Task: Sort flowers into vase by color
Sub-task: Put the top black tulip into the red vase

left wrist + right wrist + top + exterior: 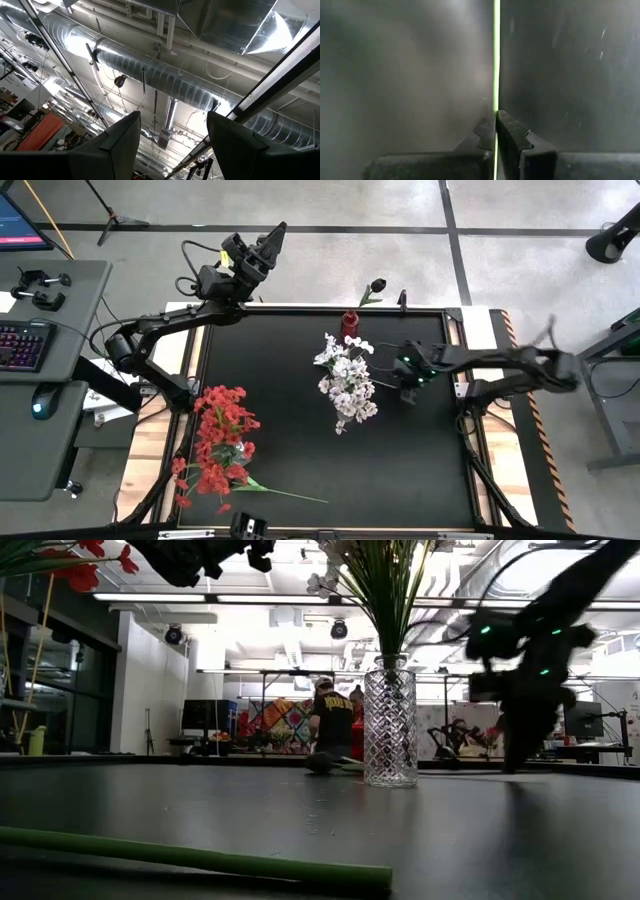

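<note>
Table [300, 440], black-topped, fills the middle of your overhead view and carries everything described below. Your left arm [160, 330] reaches up and away past the table's far left corner; its hand [262, 246] points toward the ceiling, and in its wrist view the two fingers [120, 140] stand wide apart with nothing between them, only ductwork beyond. Your right arm [510, 365] stretches in from the right side, with its hand [408, 372] low over the table just right of the white flowers [345, 380]. In the right wrist view that hand [495, 125] is pinched tight on a thin green stem [496, 55], which runs straight out from between the fingertips against the dark tabletop.

Red flowers [220, 440] form the largest cluster, near the table's front left edge, with one long stem [290, 493] trailing along the tabletop toward the right; the low view shows this stem [200, 858] lying flat in the foreground. The white flowers stand in a clear cut-glass vase [390, 725] near the centre. A small red vase [350, 323] stands at the far edge, and just beside it you see a single dark bloom [377, 285].
</note>
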